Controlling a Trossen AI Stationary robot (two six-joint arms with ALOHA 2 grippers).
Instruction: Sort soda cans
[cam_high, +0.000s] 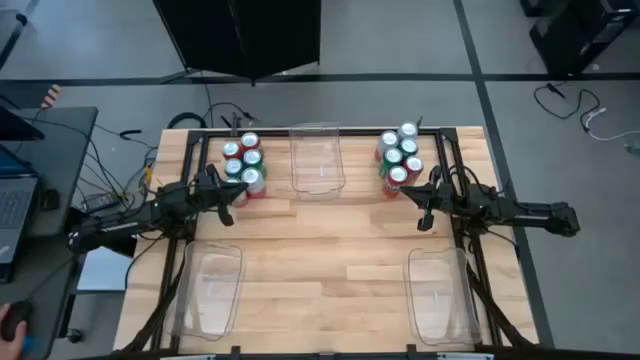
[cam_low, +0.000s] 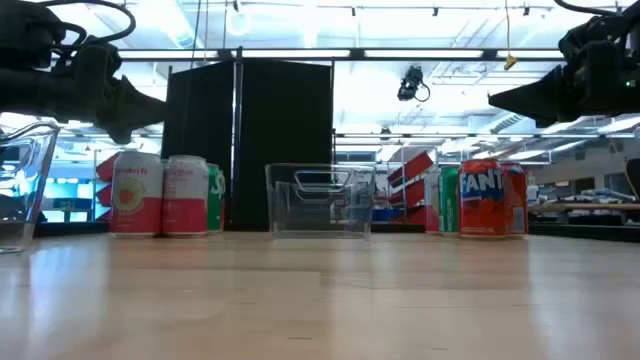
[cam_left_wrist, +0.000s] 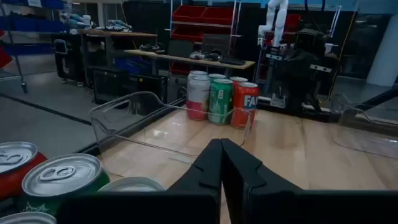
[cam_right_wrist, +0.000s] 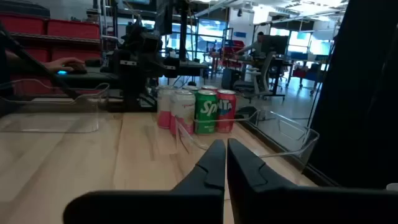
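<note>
Two clusters of soda cans stand upright on the table's far part: a left cluster (cam_high: 243, 163) and a right cluster (cam_high: 399, 158), each of red, green and silver cans. Both also show in the low view, the left cluster (cam_low: 165, 195) and the right cluster (cam_low: 480, 198). My left gripper (cam_high: 228, 203) is shut and empty, just near-side of the left cluster, raised above the table. My right gripper (cam_high: 423, 207) is shut and empty, just near-side of the right cluster, also raised. The left wrist view shows the shut fingers (cam_left_wrist: 222, 163) with can tops beside them (cam_left_wrist: 61, 175).
A clear plastic bin (cam_high: 317, 158) stands at the far middle between the clusters. Two more clear bins stand at the near left (cam_high: 210, 290) and near right (cam_high: 439, 293). Bare wood lies in the table's middle. A desk with a laptop stands left of the table.
</note>
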